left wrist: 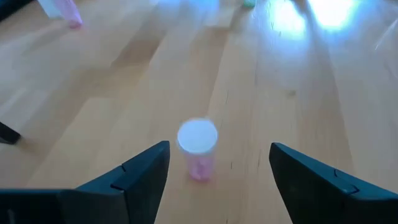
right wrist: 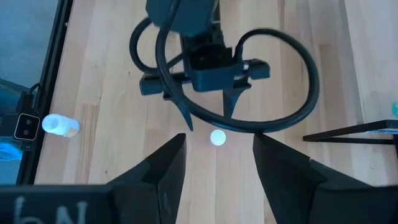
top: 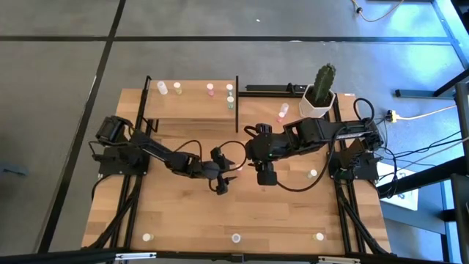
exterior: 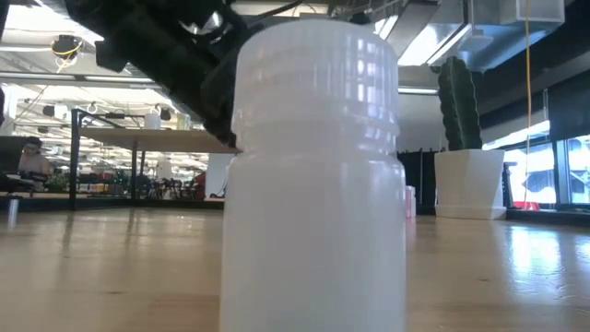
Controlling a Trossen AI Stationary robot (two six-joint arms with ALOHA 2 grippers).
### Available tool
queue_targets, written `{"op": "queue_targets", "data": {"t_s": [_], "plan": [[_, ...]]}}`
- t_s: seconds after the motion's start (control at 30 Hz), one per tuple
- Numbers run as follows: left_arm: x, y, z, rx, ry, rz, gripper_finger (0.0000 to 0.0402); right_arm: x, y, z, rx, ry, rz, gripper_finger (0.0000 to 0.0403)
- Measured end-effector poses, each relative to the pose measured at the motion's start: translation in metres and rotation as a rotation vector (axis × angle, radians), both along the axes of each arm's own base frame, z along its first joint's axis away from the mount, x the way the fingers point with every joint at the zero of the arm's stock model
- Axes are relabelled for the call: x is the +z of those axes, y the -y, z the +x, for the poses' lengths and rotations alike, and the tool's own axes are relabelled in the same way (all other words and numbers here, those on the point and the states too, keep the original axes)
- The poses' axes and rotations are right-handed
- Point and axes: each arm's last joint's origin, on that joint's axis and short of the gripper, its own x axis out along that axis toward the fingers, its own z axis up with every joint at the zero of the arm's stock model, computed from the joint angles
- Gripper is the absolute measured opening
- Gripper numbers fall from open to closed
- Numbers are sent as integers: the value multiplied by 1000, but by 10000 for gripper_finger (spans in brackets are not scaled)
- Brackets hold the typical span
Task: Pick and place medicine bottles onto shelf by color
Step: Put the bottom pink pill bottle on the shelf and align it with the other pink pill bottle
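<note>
The worktop [top: 183, 213] is wide and mostly bare wood, so a knocked bottle can roll a long way. At its far edge stands the shelf [top: 192, 107], already carrying a few medicine bottles: a white one [top: 163, 88], a yellow one [top: 177, 87], a pink one [top: 210, 89] and two green ones [top: 230, 103]. Any careless placing there could bump those out of their colour groups.

Both arms crowd the middle of the worktop. The right tool [right wrist: 217, 163] hangs directly over the left one with its fingers spread and nothing between them; I judge a collision or a snagged cable the biggest risk if both move at once.

The left tool [left wrist: 217, 171] is low, fingers wide apart, approaching a small pink bottle [left wrist: 198, 149] that stands upright and free just beyond them. The bottle sits nearer one finger than the other, so closing unevenly could tip it or flick it away.

Stray bottles wait along the near edge, and one white bottle [exterior: 313, 175] blocks the low view.
</note>
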Motion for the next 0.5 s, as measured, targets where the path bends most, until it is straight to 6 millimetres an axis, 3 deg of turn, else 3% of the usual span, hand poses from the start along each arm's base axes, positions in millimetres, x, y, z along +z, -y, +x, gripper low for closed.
{"op": "queue_targets", "data": {"t_s": [0.5], "plan": [[-19, -10, 11, 23, 13, 19, 270, 0, 0, 0, -1, 2, 0, 188]]}}
